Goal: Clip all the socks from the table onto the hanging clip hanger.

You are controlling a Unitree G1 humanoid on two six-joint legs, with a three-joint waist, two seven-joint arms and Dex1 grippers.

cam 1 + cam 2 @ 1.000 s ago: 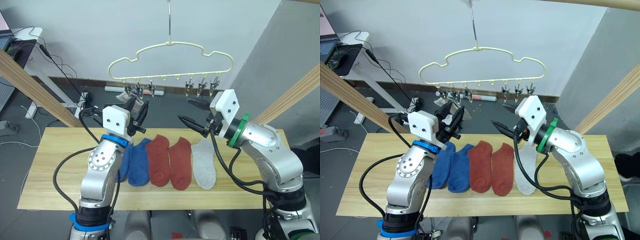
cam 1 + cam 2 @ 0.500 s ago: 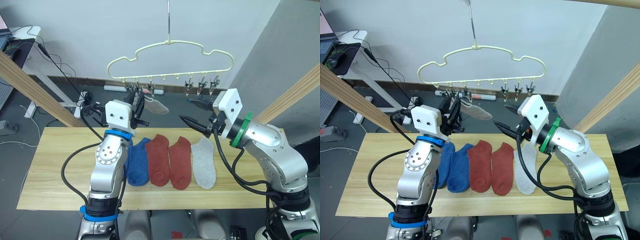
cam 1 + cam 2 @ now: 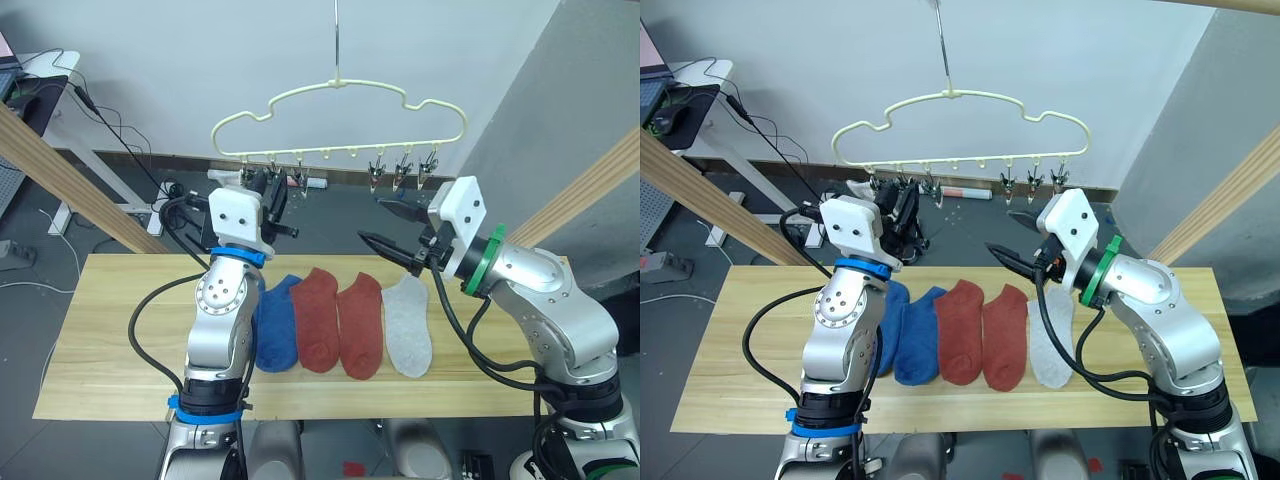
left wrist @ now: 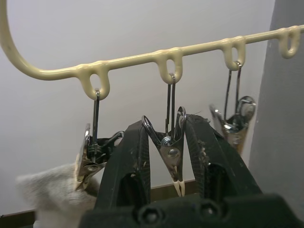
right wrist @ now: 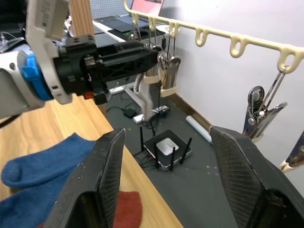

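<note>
Moved since a second ago: left gripper (image 4: 173,156), mostly sideways and slightly up, now at the clip row of the clip hanger (image 3: 340,110), left end. Gone from open sight since half a second ago: light grey sock (image 4: 52,190) that stuck out sideways toward the right arm, now seen as a pale fold hanging at the outermost left clip (image 4: 90,156).

Left fingers (image 4: 128,166) set a narrow gap apart, one on each side of the second clip (image 4: 172,152); whether pressing it, cannot tell. Third clip (image 4: 235,123) beside it hanging free. Three more clips (image 3: 405,170) at the right end of the hanger, bare, with empty loops between the two groups.

Right gripper (image 3: 385,225) held near the right-end clips and below them, fingers part open, nothing between them, pointing across toward the left gripper with clear air between the two.

On the table (image 3: 100,340): five socks side by side at the middle — two blue socks (image 3: 275,325), partly behind the left arm, two rust red socks (image 3: 340,325) touching each other, one grey sock (image 3: 408,325) under the right arm. Bare wood on both ends and along the near edge. Slanted wooden poles (image 3: 60,170) standing beyond both table ends.
</note>
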